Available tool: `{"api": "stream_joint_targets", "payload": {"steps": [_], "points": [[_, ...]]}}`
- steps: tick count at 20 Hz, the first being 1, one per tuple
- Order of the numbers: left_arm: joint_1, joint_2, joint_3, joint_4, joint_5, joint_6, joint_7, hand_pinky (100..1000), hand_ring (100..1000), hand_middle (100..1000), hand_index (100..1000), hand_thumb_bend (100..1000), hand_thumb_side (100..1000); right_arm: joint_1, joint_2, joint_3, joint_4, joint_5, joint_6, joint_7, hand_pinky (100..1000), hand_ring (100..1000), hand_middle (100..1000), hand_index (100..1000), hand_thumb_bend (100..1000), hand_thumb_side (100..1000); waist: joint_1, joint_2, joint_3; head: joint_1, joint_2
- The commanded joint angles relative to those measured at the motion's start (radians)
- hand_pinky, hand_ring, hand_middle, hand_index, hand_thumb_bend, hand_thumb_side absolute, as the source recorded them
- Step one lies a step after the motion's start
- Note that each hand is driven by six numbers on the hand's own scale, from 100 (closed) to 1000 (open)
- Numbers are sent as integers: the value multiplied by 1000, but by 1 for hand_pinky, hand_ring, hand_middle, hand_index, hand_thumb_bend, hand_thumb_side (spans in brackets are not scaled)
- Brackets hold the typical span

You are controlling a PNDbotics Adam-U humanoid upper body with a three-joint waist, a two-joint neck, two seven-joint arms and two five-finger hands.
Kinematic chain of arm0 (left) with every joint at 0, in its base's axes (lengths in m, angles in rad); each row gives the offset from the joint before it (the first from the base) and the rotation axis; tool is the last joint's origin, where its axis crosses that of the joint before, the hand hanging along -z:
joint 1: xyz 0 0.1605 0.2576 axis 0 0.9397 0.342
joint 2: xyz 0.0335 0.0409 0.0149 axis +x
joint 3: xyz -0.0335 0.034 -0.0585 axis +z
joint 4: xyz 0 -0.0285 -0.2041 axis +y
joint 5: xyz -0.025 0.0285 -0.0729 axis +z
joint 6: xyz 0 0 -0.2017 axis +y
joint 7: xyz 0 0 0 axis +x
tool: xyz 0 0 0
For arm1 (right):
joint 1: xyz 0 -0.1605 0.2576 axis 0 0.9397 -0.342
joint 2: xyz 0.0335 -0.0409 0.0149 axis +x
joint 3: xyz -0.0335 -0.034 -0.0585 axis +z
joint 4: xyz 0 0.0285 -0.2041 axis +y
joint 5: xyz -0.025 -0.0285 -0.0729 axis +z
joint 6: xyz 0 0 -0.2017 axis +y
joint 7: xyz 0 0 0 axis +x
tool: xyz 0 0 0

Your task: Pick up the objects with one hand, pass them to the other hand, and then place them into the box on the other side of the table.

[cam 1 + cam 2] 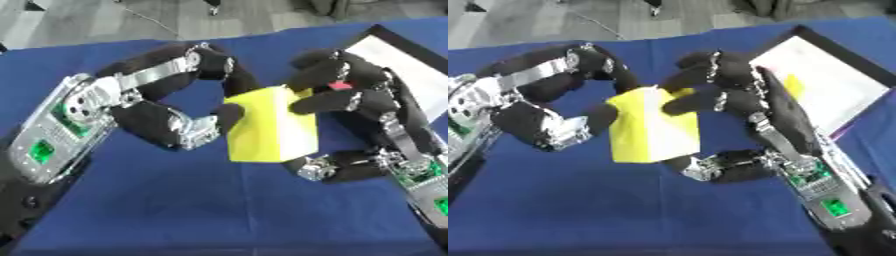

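Observation:
A yellow block [267, 125] hangs above the blue table, held between both hands. My left hand [166, 120] comes in from the left, its fingers curled over the block's upper left corner and its thumb against the left face. My right hand [367, 95] comes in from the right. Its fingers curl over the block's upper right corner, and its thumb [319, 169] sits under the bottom edge. The box [833, 80], flat with a white floor and black rim, lies at the far right. A small yellow thing [794, 85] lies inside it, partly hidden by my right hand.
The blue cloth [201, 200] covers the whole table. Its far edge runs along the top of the views, with grey floor beyond. Bare cloth lies below the block and in the near middle.

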Motion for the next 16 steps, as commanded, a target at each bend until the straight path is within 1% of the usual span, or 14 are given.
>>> {"api": "stream_joint_targets", "payload": {"steps": [1, 10, 16], "points": [[-8, 8, 15, 9, 13, 1, 18, 775, 509, 493, 661, 100, 782, -11, -14, -12, -21, 0, -7, 0, 764, 636, 261, 400, 100, 100, -7, -9, 2, -10, -2], [-22, -10, 27, 28, 53, 14, 39, 776, 510, 495, 662, 100, 821, -14, -40, 20, -21, -27, -46, 62, 765, 642, 245, 406, 100, 100, -10, -5, 6, -27, -2], [-24, -17, 29, 33, 69, 24, 46, 777, 512, 497, 663, 100, 841, -19, -46, 23, -21, -52, -60, 92, 765, 641, 245, 404, 100, 100, -10, -5, 7, -31, -2]]}}
